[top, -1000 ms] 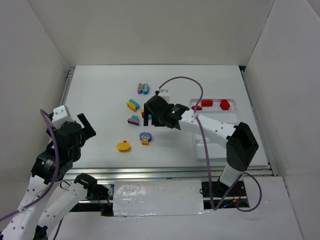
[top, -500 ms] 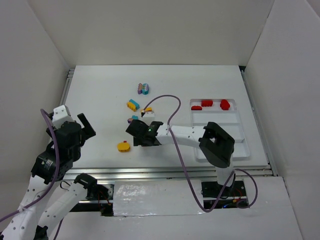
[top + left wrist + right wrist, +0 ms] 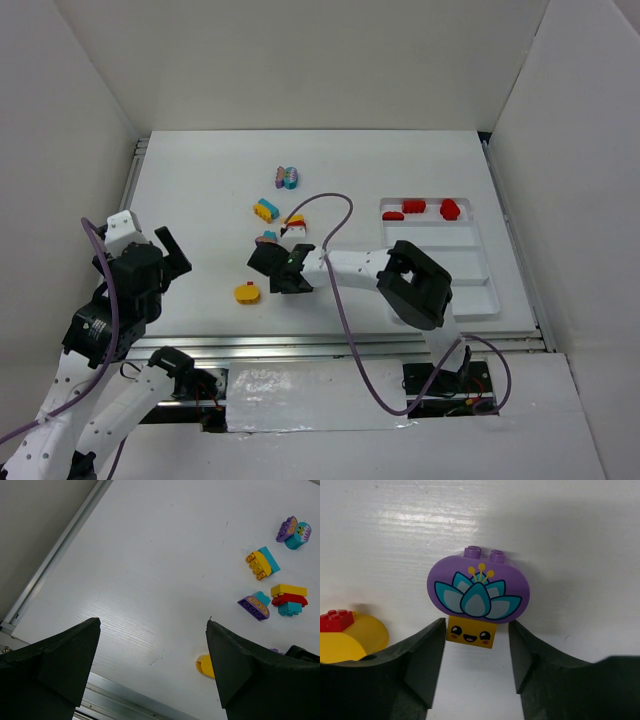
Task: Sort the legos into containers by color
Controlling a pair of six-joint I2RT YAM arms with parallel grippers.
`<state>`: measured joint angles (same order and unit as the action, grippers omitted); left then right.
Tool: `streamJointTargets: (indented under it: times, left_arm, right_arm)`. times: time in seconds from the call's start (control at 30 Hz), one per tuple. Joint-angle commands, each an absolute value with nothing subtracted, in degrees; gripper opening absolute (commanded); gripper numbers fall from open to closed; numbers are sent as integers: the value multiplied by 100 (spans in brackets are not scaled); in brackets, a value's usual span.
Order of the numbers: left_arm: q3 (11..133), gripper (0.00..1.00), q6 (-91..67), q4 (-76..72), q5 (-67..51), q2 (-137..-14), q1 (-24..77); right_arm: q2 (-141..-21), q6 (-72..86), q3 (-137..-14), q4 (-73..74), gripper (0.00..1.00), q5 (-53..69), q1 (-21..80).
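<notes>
My right gripper (image 3: 286,270) (image 3: 476,626) is low over a cluster of legos, a purple flower brick (image 3: 478,589) on a yellow smiley brick (image 3: 470,633). Its jaws stand on either side of the yellow brick, open, with a gap showing on the right. From above, this cluster is hidden under the gripper. Left of it lies a yellow dome (image 3: 247,292) (image 3: 362,636) with a red brick (image 3: 337,620) on it. More clusters lie farther back (image 3: 268,240) (image 3: 265,209) (image 3: 287,177). The white containers tray (image 3: 470,290) holds red legos (image 3: 413,208) in its far compartment. My left gripper (image 3: 170,250) (image 3: 152,621) is open and holds nothing.
A yellow, red and teal stack (image 3: 289,599) sits beside the right arm's purple cable (image 3: 320,205). The table's metal rail (image 3: 55,550) runs along the left edge. White walls enclose the table on three sides.
The right arm swung from over the yellow, red and teal stack down and left onto the purple flower cluster, and its jaws have narrowed around it. The left arm has not moved.
</notes>
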<state>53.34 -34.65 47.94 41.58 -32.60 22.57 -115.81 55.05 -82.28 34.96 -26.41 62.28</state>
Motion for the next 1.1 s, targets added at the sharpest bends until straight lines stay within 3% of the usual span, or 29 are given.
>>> streamJointTargets:
  times: [0.0,0.3,0.4,0.43,0.47,0.6,0.7,0.83,1.07]
  left_arm:
    - [5317,100,-3384,4579,4131,-3234,2224]
    - [5317,100,-3366,4570,4096,-3243,2224]
    - [5317,100,-3349,4553,4069,-3269,2224]
    - [5317,99,-3340,4553,4052,-3270,2215]
    - [5317,99,-3322,4535,4034,-3278,2224]
    - [5344,100,-3200,4430,3754,-3252,2224]
    - [5493,99,-3243,4351,2886,-3322,2224]
    - [5468,100,-3646,3685,89,-3638,2224]
    - [4501,100,-4631,1119,-3599,-4691,2355]
  right_arm:
    - [-11716,5467,-8551,3375,58,-2847,6179]
    - [-11637,4861,-8069,2646,47,-2857,6144]
    - [-11549,4458,-7876,2366,33,-2716,6135]
    - [-11444,4326,-7823,2277,12,-2681,6143]
    - [-11382,4176,-7674,2163,0,-2672,6135]
    - [-10707,3587,-6919,1549,0,-2462,6152]
    - [-9584,2999,-5947,917,0,-2015,6214]
    - [-7307,1911,-4583,195,0,-856,6328]
    - [-5687,1257,-4210,763,0,-71,6635]
